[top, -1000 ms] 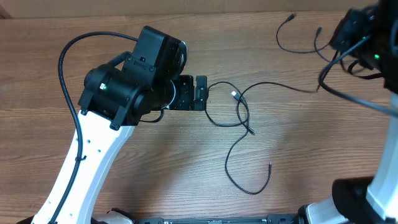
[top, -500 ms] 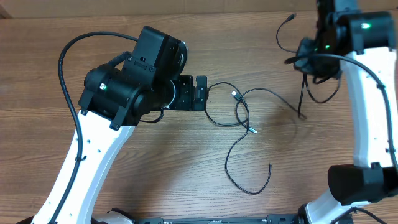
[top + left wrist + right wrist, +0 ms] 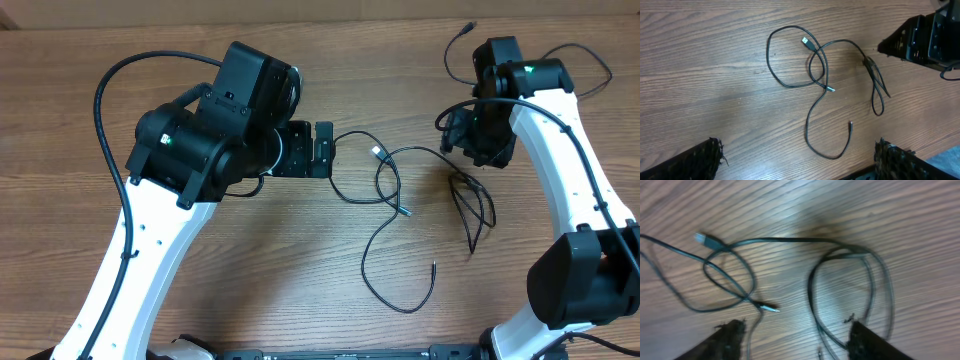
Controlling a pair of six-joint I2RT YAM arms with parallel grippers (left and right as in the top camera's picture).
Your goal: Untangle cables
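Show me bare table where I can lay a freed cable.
Bare wood: the far strip between the left arm and right arm, and the near patch between the left arm and the cable tail. Crowded: the centre where the cables cross, and the folded loop beside the right arm.

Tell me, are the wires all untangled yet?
Not yet. The cables lie spread out, not bundled. Both the left gripper and right gripper are open, holding nothing. To do: the crossed loops in the middle and the folded loop.

Cables (image 3: 821,86) on the table (image 3: 250,280), well ahead of the left gripper (image 3: 322,150) jaws; folded loops (image 3: 875,285) just ahead of the right gripper (image 3: 797,342) jaws.
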